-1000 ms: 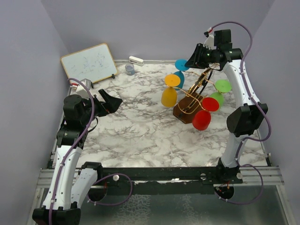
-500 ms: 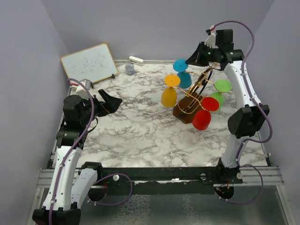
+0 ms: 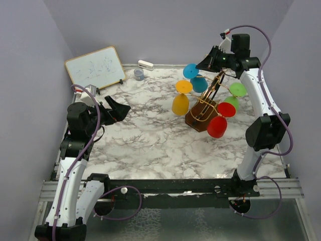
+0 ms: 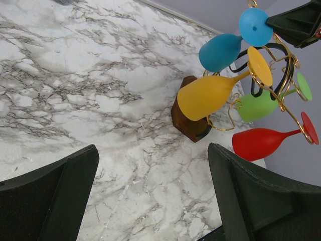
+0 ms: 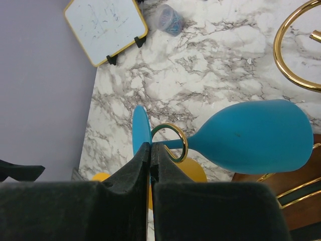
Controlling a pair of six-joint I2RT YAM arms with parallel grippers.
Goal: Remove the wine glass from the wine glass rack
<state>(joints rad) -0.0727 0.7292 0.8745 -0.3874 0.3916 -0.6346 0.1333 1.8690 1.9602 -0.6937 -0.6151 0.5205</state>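
Observation:
The wine glass rack [image 3: 206, 103], gold wire on a dark wooden base [image 3: 196, 120], stands right of centre with blue, yellow, green and red glasses hanging from it. My right gripper [image 3: 202, 64] is at the rack's far top, shut on the thin foot [image 5: 141, 128] of the blue wine glass [image 5: 252, 137]. The glass's stem still passes through a gold ring [image 5: 173, 142]. The blue glass [image 3: 199, 84] hangs tilted. My left gripper [image 3: 120, 108] is open and empty, far left of the rack; its fingers [image 4: 55, 201] frame bare marble.
A yellow glass [image 3: 180, 103], a green glass [image 3: 231, 103] and a red glass [image 3: 217, 126] hang on the rack. A whiteboard [image 3: 95, 68] leans at the back left, with a small cup [image 3: 139, 74] and a white object [image 3: 145, 64] by the back wall.
My right gripper has shifted slightly left and up with the blue glass's foot, and the blue bowl has swung toward the rack. The left arm has not moved.

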